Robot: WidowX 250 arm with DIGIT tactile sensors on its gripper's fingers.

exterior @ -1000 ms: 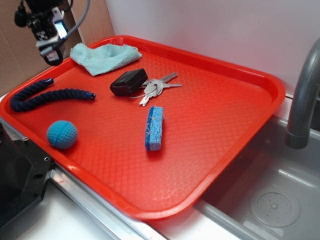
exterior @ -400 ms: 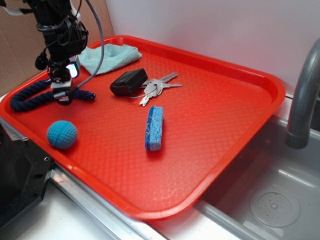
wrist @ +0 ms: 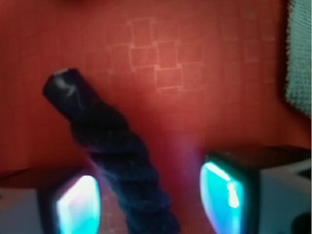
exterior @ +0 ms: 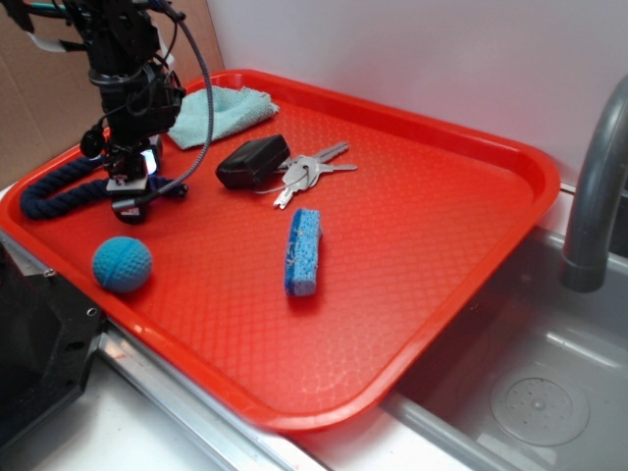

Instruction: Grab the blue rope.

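The blue rope (exterior: 59, 194) is a dark navy twisted cord lying curved on the left part of the red tray (exterior: 412, 245). My gripper (exterior: 130, 201) is low over its right end, and the arm hides part of the cord there. In the wrist view the rope (wrist: 117, 151) runs from a bound end at the upper left down between my two fingers. The gripper (wrist: 151, 202) is open, with a gap on each side of the cord. The rope lies nearer the left finger (wrist: 75, 204) than the right one.
A light-blue ball (exterior: 122, 264) sits near the tray's front left edge. A blue sponge (exterior: 302, 251) stands on edge mid-tray. A black key fob with keys (exterior: 275, 165) and a pale teal cloth (exterior: 221, 110) lie behind. A sink and grey faucet (exterior: 594, 196) are at the right.
The gripper came down from high at the back left onto the right end of the rope, and since 0.4 s ago it has sunk a little lower. The objects on the tray have not moved.
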